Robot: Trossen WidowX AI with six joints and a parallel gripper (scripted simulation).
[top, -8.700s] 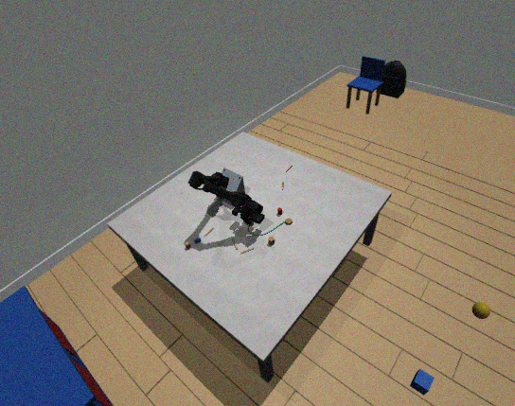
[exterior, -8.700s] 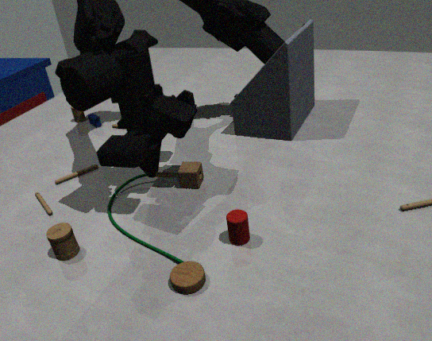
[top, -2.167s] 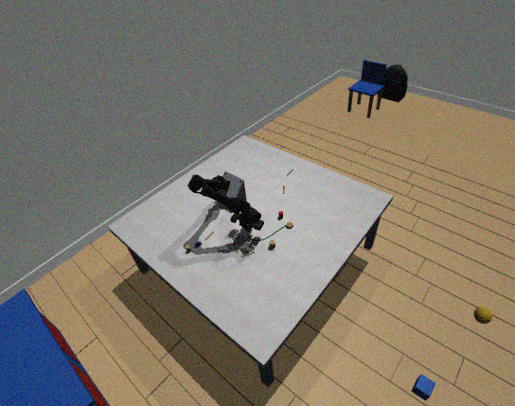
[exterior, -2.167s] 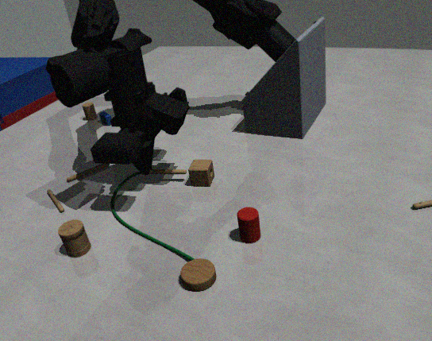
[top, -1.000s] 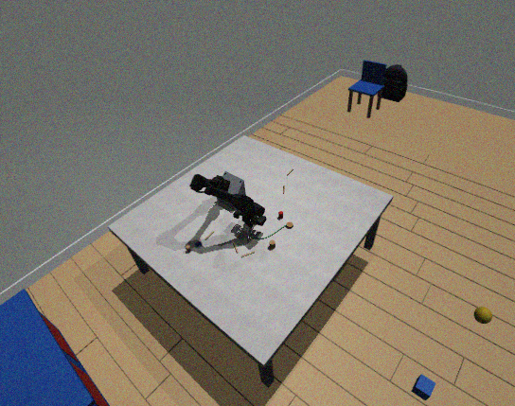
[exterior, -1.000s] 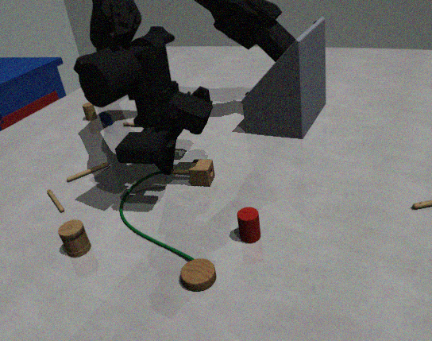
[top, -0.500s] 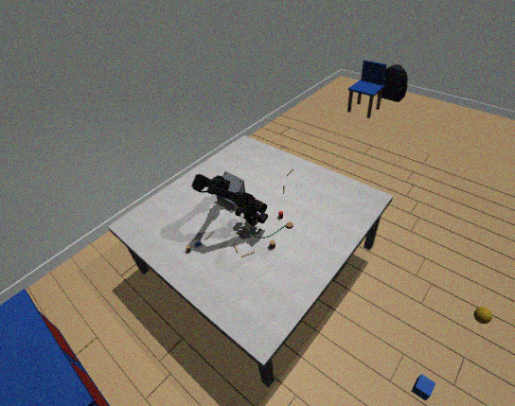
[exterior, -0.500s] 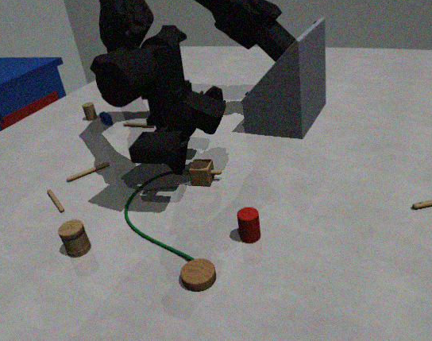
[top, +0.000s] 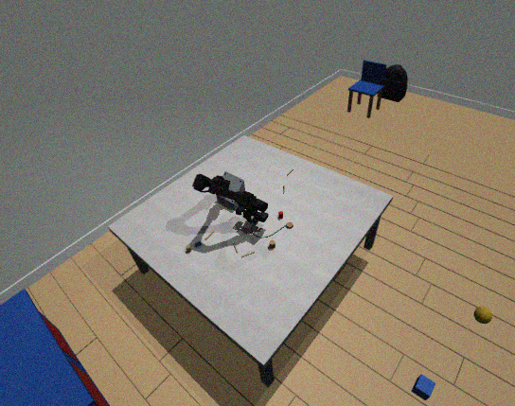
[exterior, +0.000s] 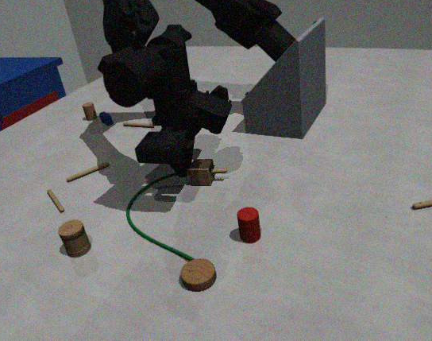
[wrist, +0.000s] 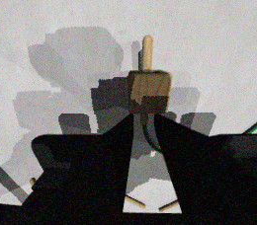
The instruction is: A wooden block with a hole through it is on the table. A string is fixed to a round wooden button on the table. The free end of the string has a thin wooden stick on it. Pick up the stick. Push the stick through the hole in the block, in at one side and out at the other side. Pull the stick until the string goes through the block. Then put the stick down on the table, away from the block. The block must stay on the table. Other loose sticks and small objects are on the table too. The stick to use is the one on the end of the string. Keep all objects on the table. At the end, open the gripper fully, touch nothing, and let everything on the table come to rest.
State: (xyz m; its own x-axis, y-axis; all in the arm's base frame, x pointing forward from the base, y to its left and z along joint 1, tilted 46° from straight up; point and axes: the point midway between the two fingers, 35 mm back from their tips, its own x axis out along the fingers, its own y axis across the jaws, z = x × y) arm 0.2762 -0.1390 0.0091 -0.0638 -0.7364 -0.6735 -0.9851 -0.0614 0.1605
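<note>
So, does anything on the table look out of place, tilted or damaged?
Nothing stands out. The stick passes through the block and pokes out its far side; the green string curves intact to the button. The red cylinder stands upright.
</note>
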